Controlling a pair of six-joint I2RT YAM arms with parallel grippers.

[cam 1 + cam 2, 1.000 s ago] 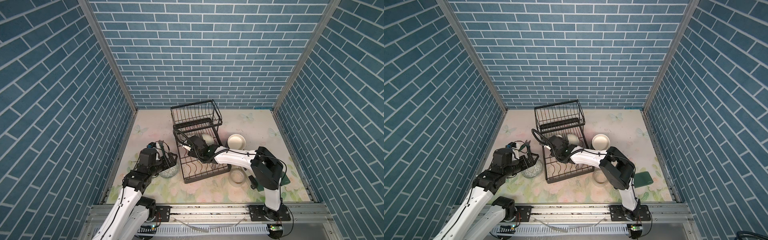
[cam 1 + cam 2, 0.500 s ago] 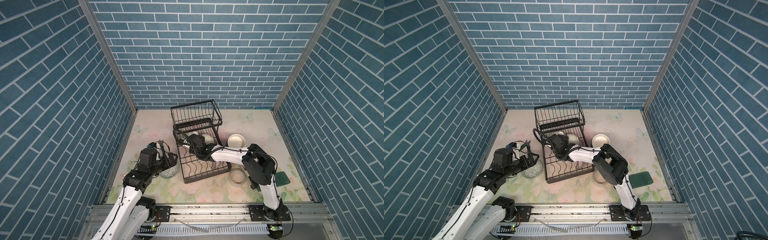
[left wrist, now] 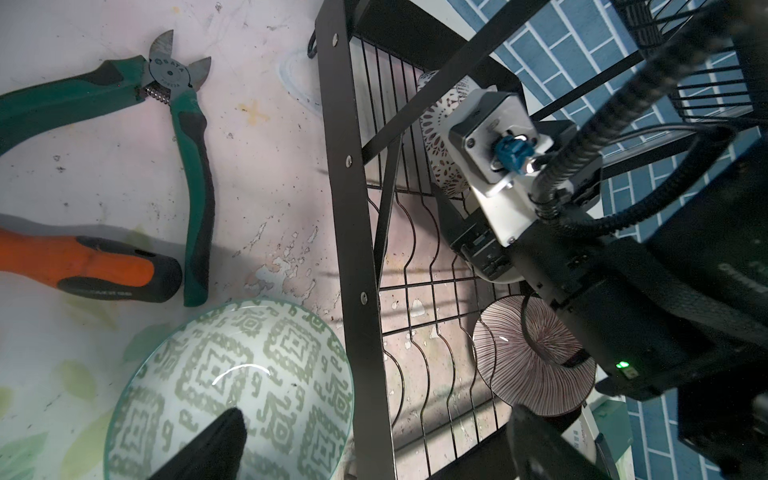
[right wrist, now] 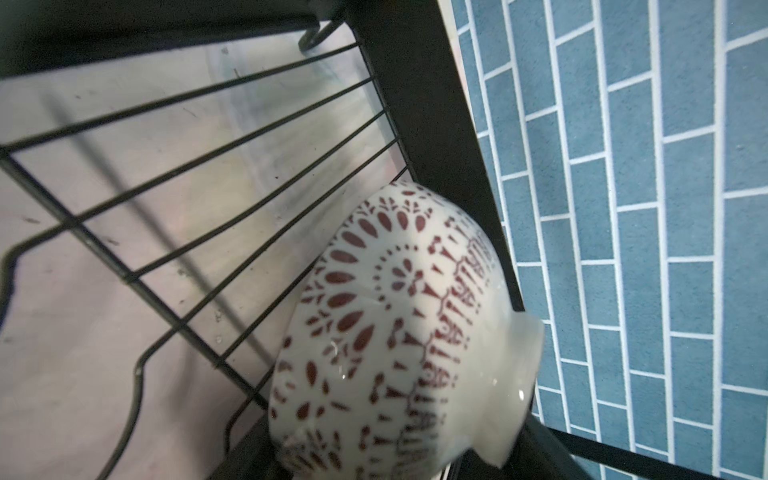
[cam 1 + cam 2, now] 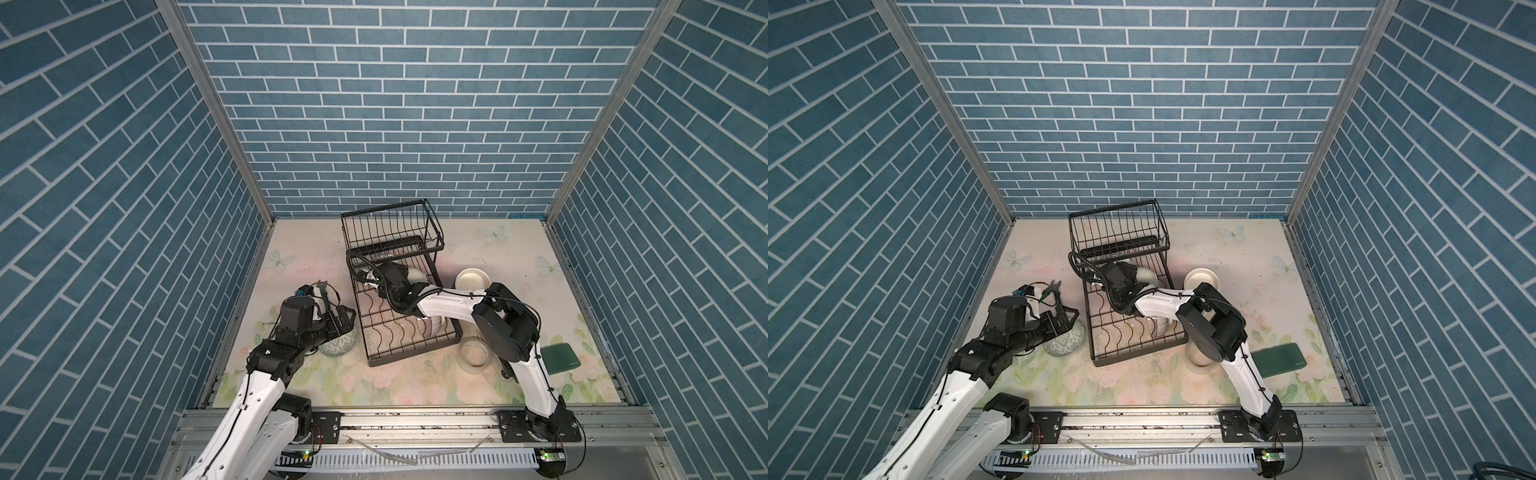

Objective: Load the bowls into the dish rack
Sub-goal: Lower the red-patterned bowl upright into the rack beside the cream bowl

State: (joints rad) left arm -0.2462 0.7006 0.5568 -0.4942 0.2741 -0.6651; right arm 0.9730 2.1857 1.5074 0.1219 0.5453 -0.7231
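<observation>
Nearest the rail, the left tool [image 5: 341,323] hangs with its jaws spread fully wide and empty. It is directly above a green-patterned bowl [image 5: 337,345] that sits upright on the counter [image 5: 415,384], just left of the dish rack [image 5: 376,360]. Both top views show only a sliver of that bowl under the tool. The left wrist view shows much of its patterned hollow, with one dark fingertip [image 3: 216,449] over the rim and the other out over the rack's tray. Only that view shows an orange-handled screwdriver [image 3: 83,266] beside the bowl, next to the green cutters [image 3: 183,145]. It also shows a brown-striped bowl [image 3: 536,353] standing on edge among the dividers. Right of the rack lie a translucent ring [image 5: 473,353] and a green slab [image 5: 559,359]. Farther in, the right tool [image 5: 407,277] reaches into the lower tray beneath the raised basket [image 5: 390,224]. The top views give just a white curve at its tip. The right wrist view shows a maroon-patterned bowl [image 4: 395,332] on its side in the tray's far corner, close in front of the tool. The jaws are hidden, so I cannot tell their spread or whether they grip it. Beyond, a cream bowl [image 5: 471,277] sits upright on the counter beside the rack.
</observation>
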